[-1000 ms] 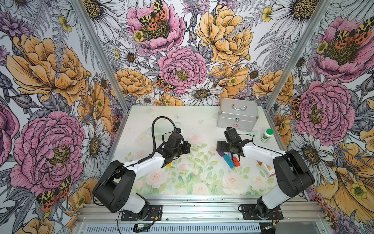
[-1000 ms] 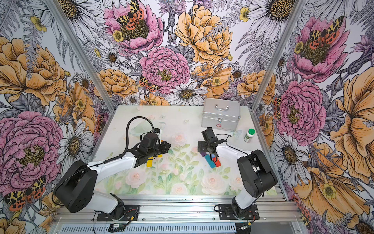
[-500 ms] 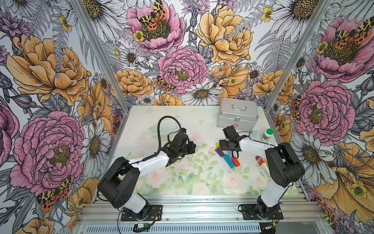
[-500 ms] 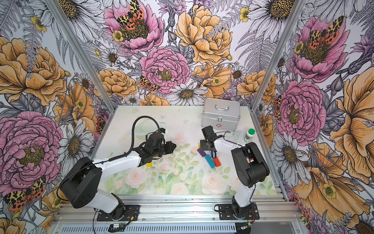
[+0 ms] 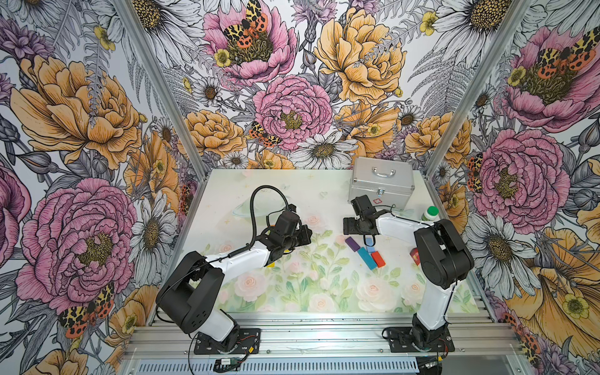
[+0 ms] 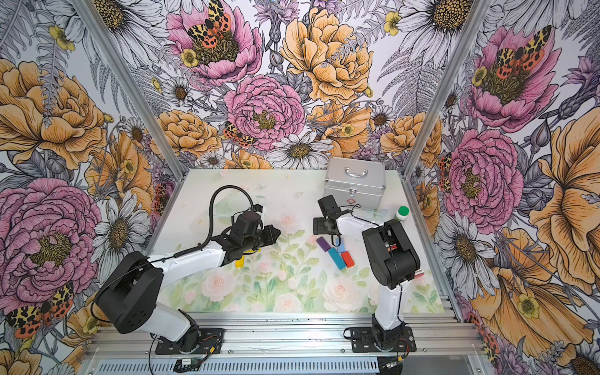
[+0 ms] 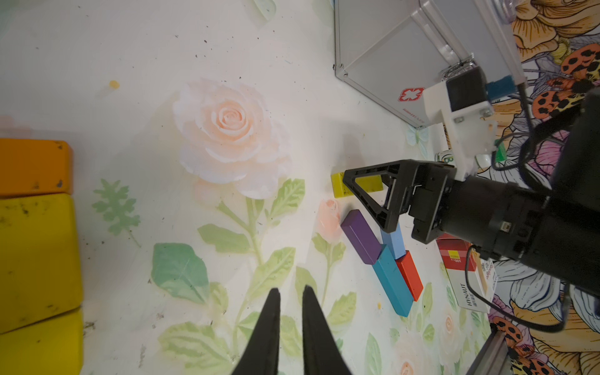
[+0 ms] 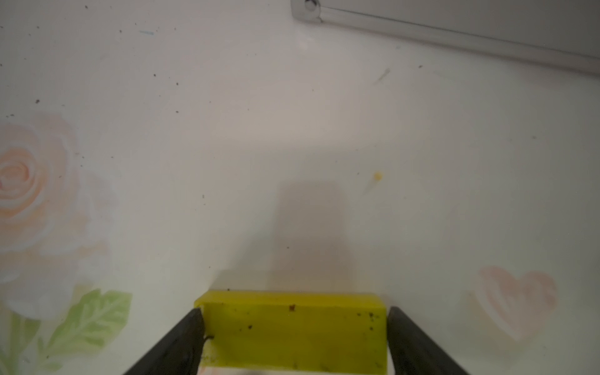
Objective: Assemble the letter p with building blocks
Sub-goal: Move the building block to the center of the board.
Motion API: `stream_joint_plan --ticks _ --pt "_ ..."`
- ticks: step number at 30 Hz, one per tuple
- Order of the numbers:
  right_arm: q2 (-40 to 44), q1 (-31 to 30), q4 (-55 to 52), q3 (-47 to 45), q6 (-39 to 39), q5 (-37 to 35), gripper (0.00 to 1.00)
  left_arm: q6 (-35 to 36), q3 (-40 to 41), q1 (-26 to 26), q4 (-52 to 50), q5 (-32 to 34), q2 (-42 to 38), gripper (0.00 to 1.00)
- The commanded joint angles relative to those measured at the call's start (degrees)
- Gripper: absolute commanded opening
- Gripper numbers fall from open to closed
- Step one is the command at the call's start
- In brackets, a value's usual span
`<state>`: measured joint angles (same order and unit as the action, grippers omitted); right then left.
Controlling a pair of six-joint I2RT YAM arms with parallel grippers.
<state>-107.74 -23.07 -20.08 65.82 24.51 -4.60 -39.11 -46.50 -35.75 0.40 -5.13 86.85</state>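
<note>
Silver metal case (image 5: 383,185) with top handle and red cross emblem, standing at the far right of the rose-printed tabletop (image 5: 292,191); white bottle with green cap (image 5: 430,212), upright, just beside the case's near right corner; red-and-white carton (image 7: 467,292), lettered HYNAUT, lying flat near the right edge; flower-and-moth wallpaper (image 5: 292,107) on three sides.

The floral table (image 5: 324,292) carries coloured blocks (image 5: 367,258), metal case (image 5: 383,181), bottle (image 5: 430,214), seemingly a carton (image 7: 467,293).
</note>
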Motion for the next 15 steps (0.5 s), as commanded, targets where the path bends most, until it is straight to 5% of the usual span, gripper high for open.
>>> stream_joint_plan --ticks 1,15 --pt "-2.64 -1.92 -1.39 -0.03 1.21 1.38 0.88 0.00 1.14 0.90 1.49 -0.40 -0.21 0.16" --pt "-7.59 -5.50 1.57 2.82 8.50 2.60 0.84 -1.05 3.30 0.87 4.19 -1.55 1.03 0.16"
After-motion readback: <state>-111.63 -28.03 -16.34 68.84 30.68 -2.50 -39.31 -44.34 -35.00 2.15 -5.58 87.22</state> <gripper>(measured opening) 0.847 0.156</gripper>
